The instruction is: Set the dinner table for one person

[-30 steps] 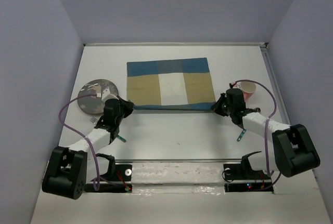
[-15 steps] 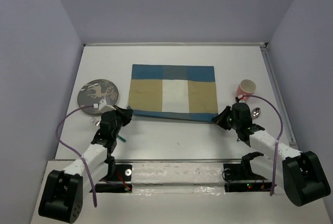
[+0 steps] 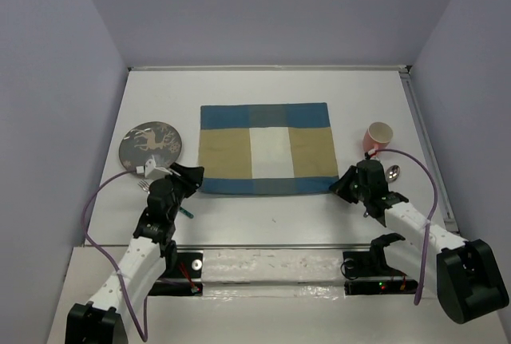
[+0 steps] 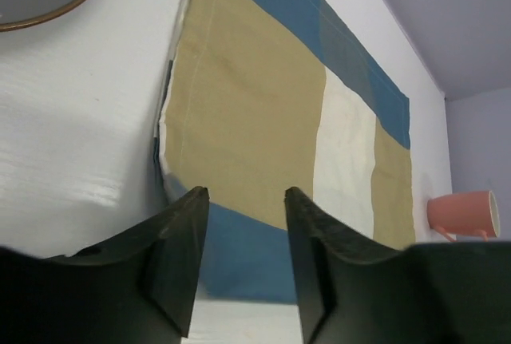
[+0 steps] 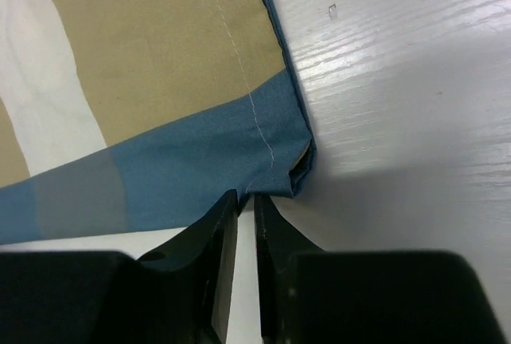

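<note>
A blue, tan and white checked placemat (image 3: 265,149) lies flat in the middle of the white dinner table (image 3: 271,224). My left gripper (image 3: 192,175) sits just off the mat's near left corner. In the left wrist view that gripper (image 4: 243,200) stands open with nothing between its fingers and the placemat (image 4: 255,104) lies beyond them. My right gripper (image 3: 342,184) is at the mat's near right corner. In the right wrist view its jaws (image 5: 246,200) are a narrow slit apart, with white table showing between them and the placemat's blue hem (image 5: 200,168) right at the tips.
A dark patterned plate (image 3: 149,146) lies left of the mat, with a teal-handled fork (image 3: 144,187) near it, partly hidden by my left arm. A pink cup (image 3: 378,135) stands right of the mat, a spoon (image 3: 391,173) just nearer. Walls enclose the table.
Both grippers held the mat's near corners and drew it toward me. Their jaws have now parted and the mat lies flat and square. My left arm has pulled back.
</note>
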`<state>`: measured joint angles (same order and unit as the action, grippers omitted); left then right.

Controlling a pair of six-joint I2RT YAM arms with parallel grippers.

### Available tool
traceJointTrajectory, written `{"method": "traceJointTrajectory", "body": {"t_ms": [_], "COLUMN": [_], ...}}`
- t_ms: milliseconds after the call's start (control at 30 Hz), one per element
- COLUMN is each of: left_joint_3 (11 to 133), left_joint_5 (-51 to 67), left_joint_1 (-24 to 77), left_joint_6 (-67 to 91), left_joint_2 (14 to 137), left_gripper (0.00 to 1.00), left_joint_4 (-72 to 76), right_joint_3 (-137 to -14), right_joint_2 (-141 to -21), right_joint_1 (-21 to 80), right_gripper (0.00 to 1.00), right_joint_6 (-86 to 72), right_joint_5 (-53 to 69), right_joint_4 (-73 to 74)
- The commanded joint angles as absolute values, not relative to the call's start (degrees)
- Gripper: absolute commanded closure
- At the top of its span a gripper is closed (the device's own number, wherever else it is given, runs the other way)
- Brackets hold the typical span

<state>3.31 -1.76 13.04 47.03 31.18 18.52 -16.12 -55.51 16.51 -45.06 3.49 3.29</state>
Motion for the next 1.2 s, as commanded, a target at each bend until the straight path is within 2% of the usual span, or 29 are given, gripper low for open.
{"method": "traceJointTrajectory", "body": {"t_ms": [0,33,67,100,433,467,533,567,700,800,967,1067,1167], "left_joint_3": [3.8,4.3,5.8,6.7,29.7,34.0,37.8,39.4,47.0,48.4,46.9,43.9,42.8], "left_joint_5": [-3.3,-3.3,-3.4,-3.6,-4.7,-4.5,-4.0,-4.0,-4.7,-6.6,-10.4,-11.6,-12.9], "left_joint_1": [12.9,12.8,12.9,12.8,12.8,12.9,12.9,12.8,12.9,12.9,12.9,12.8,12.8], "left_joint_6": [46.5,46.3,45.9,45.4,36.0,34.8,30.6,29.1,22.2,18.9,15.6,15.4,15.1], "left_joint_2": [30.1,30.1,29.9,29.7,29.8,30.2,31.4,31.8,32.5,30.9,28.2,26.2,24.7], "left_gripper": [0.34,0.32,0.28,0.27,0.21,0.20,0.05,0.01,0.01,0.01,0.01,0.01,0.01], "left_joint_4": [16.6,16.4,15.7,15.3,8.4,7.3,6.1,5.3,1.7,2.4,4.8,7.0,7.2], "right_joint_3": [-18.0,-18.0,-18.2,-18.4,-27.7,-28.5,-30.5,-31.1,-33.7,-38.0,-50.2,-59.1,-70.4], "right_joint_2": [-54.6,-54.2,-53.8,-53.3,-47.0,-46.7,-46.5,-46.5,-50.3,-59.6,-82.8,-96.7,-105.5], "right_joint_1": [16.3,16.3,16.3,16.3,17.5,18.2,19.5,20.0,24.9,32.1,39.6,42.7,46.0], "right_gripper": [0.67,0.61,0.50,0.48,0.38,0.37,0.35,0.34,0.34,0.35,0.39,0.42,0.44], "right_joint_6": [-43.3,-43.0,-42.2,-41.8,-36.7,-36.4,-35.9,-36.0,-36.6,-39.5,-44.2,-46.9,-48.5], "right_joint_5": [3.9,4.2,4.6,5.0,5.8,5.6,5.2,4.9,4.7,4.7,7.5,8.4,7.2], "right_joint_4": [4.7,4.9,5.2,6.1,16.3,16.9,17.6,17.4,12.0,1.0,-17.9,-22.5,-25.3]}}
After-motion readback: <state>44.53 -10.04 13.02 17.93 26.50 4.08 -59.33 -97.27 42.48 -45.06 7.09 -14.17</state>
